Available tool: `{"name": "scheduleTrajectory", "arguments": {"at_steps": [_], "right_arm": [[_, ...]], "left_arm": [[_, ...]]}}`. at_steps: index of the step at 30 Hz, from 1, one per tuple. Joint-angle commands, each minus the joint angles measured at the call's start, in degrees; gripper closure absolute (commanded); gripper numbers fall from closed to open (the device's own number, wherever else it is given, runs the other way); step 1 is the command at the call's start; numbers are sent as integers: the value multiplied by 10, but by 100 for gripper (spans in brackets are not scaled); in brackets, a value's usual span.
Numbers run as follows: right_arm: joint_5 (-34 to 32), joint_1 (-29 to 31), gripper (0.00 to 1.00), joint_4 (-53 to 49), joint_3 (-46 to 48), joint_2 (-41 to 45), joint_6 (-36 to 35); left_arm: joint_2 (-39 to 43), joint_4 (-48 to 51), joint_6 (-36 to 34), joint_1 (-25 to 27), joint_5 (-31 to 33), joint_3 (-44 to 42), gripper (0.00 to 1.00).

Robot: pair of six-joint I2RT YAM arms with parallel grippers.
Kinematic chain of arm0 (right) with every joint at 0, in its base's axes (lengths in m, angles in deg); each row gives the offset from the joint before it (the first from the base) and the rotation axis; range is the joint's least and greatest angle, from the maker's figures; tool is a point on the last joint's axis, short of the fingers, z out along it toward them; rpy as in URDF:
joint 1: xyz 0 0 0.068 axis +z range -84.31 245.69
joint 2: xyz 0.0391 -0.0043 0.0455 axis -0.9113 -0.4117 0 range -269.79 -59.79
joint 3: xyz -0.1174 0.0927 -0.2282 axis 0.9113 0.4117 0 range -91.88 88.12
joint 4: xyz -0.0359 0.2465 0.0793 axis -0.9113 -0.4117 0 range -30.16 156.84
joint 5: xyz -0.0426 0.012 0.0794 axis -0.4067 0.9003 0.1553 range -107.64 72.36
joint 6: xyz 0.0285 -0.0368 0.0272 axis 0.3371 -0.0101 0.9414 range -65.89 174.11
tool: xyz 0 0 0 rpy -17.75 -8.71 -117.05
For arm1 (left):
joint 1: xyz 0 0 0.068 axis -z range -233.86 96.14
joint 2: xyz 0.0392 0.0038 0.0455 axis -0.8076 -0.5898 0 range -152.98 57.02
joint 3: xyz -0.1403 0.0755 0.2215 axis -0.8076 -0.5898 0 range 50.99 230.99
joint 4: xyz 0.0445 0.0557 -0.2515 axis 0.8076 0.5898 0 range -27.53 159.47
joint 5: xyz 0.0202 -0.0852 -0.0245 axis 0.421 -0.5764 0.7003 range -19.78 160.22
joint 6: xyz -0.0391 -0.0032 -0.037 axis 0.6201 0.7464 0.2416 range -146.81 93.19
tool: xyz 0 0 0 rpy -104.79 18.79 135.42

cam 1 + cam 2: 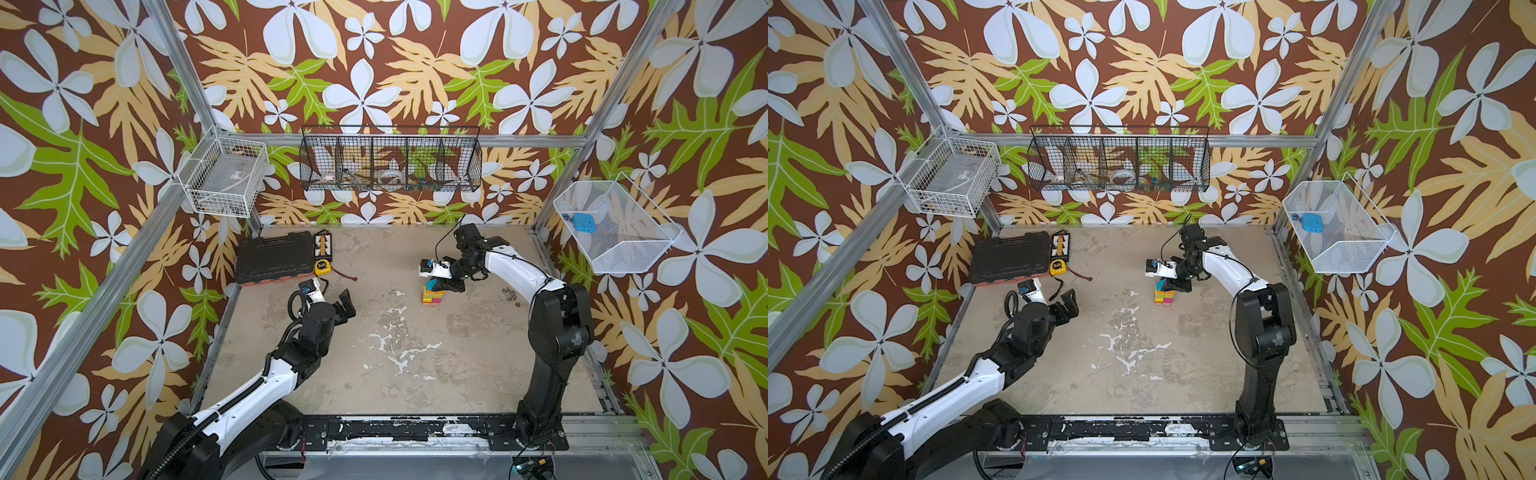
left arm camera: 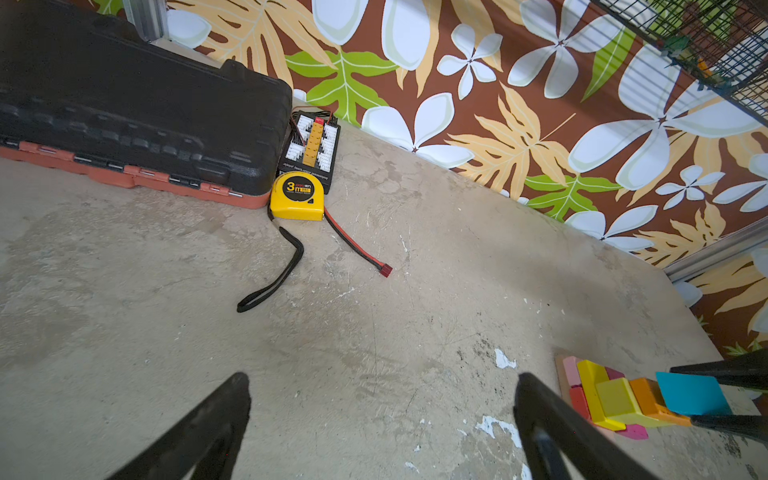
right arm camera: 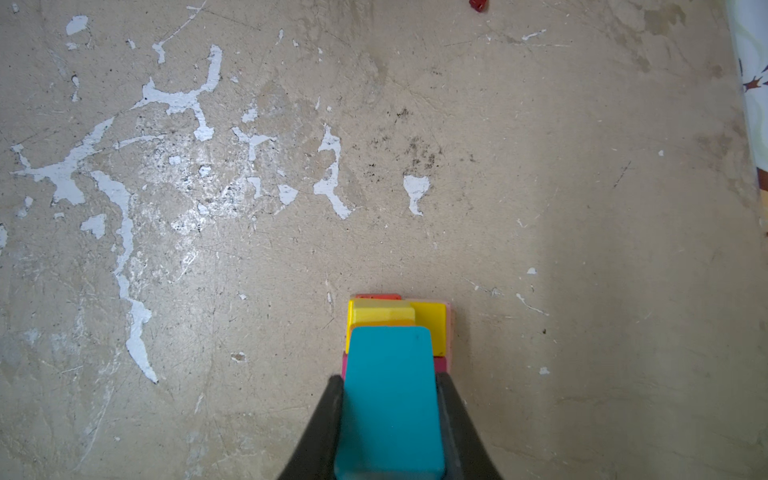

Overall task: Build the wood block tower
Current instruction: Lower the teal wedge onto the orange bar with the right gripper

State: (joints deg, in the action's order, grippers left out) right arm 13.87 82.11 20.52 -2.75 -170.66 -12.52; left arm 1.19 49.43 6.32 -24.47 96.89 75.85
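The tower [image 1: 434, 296] [image 1: 1165, 296] of wood blocks stands right of the table's middle. A tan plank lies lowest, with pink, red, magenta, yellow and orange pieces [image 2: 602, 395] stacked on it. My right gripper [image 3: 390, 378] [image 1: 441, 286] is shut on the teal roof-shaped block [image 3: 390, 399] [image 2: 692, 392], holding it directly over the orange top layer. I cannot tell whether the two touch. The yellow blocks [image 3: 380, 311] show just beyond the teal one. My left gripper [image 2: 382, 376] [image 1: 345, 304] hangs open over bare table, left of the tower, with nothing between its fingers.
A black tool case [image 1: 272, 257], a yellow tape measure [image 1: 323, 267] with a black strap, a connector board [image 1: 322, 244] and a red-black cable [image 2: 357, 245] lie at the back left. Wire baskets [image 1: 390, 164] hang on the walls.
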Motion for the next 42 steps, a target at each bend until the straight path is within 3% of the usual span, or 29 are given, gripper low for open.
{"name": "scheduleTrajectory", "arguments": {"at_steps": [1, 16, 42], "right_arm": [[10, -1, 86, -10, -4, -3, 5], [3, -2, 65, 0, 1, -3, 18], [0, -3, 59, 19, 11, 7, 32]], "left_arm": [[-2, -11, -1, 0, 0, 7, 0], [-3, -11, 0, 0, -2, 8, 0], [-6, -12, 0, 0, -1, 8, 0]]}}
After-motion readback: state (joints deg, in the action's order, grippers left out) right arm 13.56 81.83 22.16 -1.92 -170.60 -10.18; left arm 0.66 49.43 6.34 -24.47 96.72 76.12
